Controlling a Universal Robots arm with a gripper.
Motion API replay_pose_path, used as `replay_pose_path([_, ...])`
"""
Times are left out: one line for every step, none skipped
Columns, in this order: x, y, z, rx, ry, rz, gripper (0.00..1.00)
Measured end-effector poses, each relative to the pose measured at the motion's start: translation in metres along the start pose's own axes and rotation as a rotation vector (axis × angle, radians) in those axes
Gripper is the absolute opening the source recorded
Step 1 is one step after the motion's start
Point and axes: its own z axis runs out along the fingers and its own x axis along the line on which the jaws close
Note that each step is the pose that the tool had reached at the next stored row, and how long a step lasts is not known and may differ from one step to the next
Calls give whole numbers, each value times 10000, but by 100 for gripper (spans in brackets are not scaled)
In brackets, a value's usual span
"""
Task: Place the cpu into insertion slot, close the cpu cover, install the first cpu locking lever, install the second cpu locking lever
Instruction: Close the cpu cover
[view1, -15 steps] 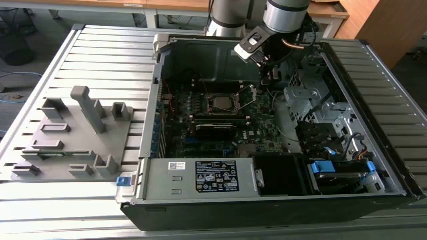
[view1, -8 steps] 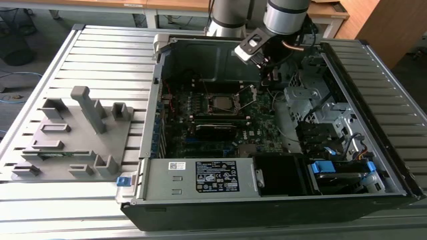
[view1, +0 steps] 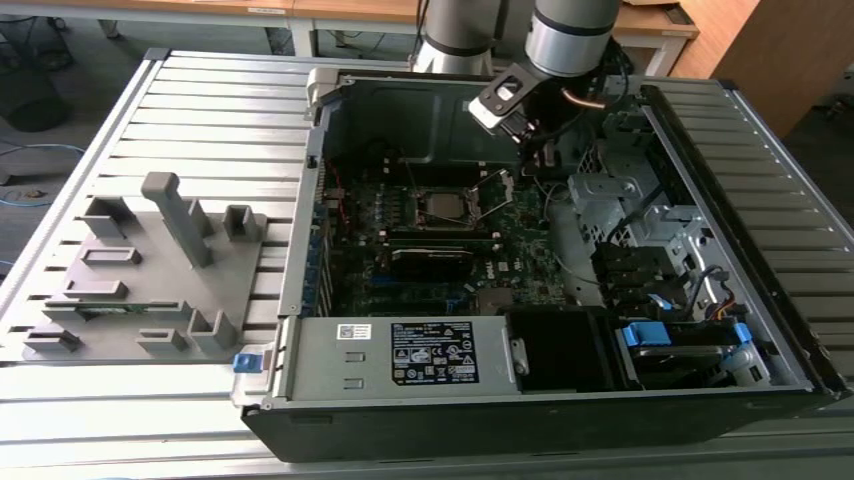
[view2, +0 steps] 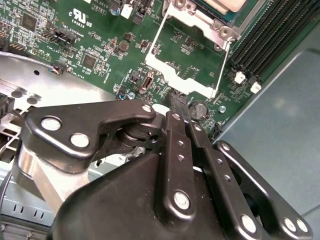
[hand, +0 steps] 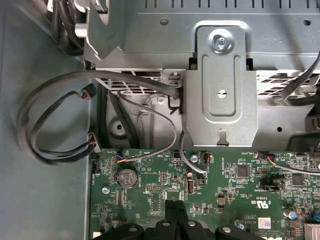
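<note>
As the grey arm leans into the open black-and-silver computer case (view1: 334, 130) on the slatted metal table (view1: 200, 110), its black two-fingered gripper (view1: 543, 162) hangs low over the dark green motherboard (view1: 400, 275), on the exterior view's right of the socket. In both wrist views the fingers (hand: 170, 213) are pressed together, with nothing I can make out between them. In the second wrist view the gripper's tip sits just beside the free edge of the cpu cover (view2: 182, 84), a thin silvery metal frame plate with a square window. The cover is swung open off the socket, so green board shows through its window. A small round silver coin battery (view2: 199, 109) lies close by that tip. The cpu (view1: 445, 207), a small flat grey-brown square chip, lies uncovered in the insertion slot (view1: 422, 212), the small dark square socket with a silvery rim. A grey moulded fixture plate (view1: 147, 260) rests on the table at the exterior view's left, close beside the case.
</note>
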Motion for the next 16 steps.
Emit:
replay_pose_path([0,0,11,0,0,0,11])
replay_pose_path([0,0,21,0,0,0,11])
replay_pose_path([0,-1,30,0,0,0,11])
replay_pose_path([-1,-1,38,0,0,0,11])
replay_pose_path([-1,-1,45,0,-1,0,11])
replay_pose_path([-1,-1,51,0,0,0,11])
replay_pose_path([-1,-1,57,0,-1,0,11])
replay_pose_path([-1,-1,61,0,-1,0,11])
replay_pose_path([-1,-1,60,1,-3,0,11])
replay_pose_path([-1,-2,60,1,-3,0,11])
replay_pose_path([-1,-2,61,1,-3,0,11])
replay_pose_path([-1,-1,61,0,-2,0,11])
replay_pose_path([-1,-1,62,0,-1,0,11])
replay_pose_path([-1,-1,62,0,-1,0,11])
replay_pose_path([-1,-1,62,0,-1,0,11])
replay_pose_path([-1,-1,62,0,-2,0,11])
